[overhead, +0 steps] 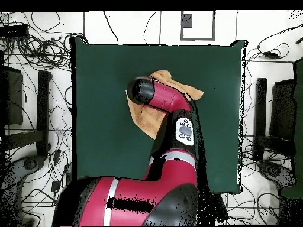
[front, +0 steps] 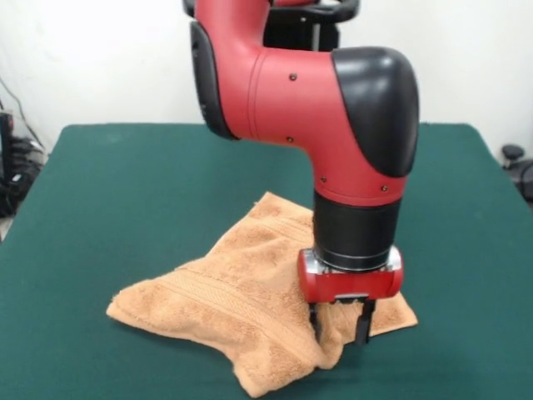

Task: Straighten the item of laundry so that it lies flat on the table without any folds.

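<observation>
Sawyer arm at a laundry-flattening task, front and overhead views. The towel [front: 241,308] lies crumpled on the green surface [front: 108,200], toward the 6 o'clock edge in the front view; in the overhead view it sits toward 12 o'clock of the surface centre, largely hidden beneath the arm [overhead: 168,112]. One woven band runs diagonally across a raised fold, and a bunched ridge hangs at the 5 o'clock corner. The end effector [front: 341,321] is down on this corner, its two dark fingers [front: 364,321] set fully apart with terry cloth between them; it is not gripping the towel's edge. The step in hand is judged to be the grasp of a folded corner. The next move likely calls for drawing that corner outward, toward 4 o'clock, low over the surface, to unroll the fold without dragging the whole cloth. No brand, label or legible writing is visible in either view.
</observation>
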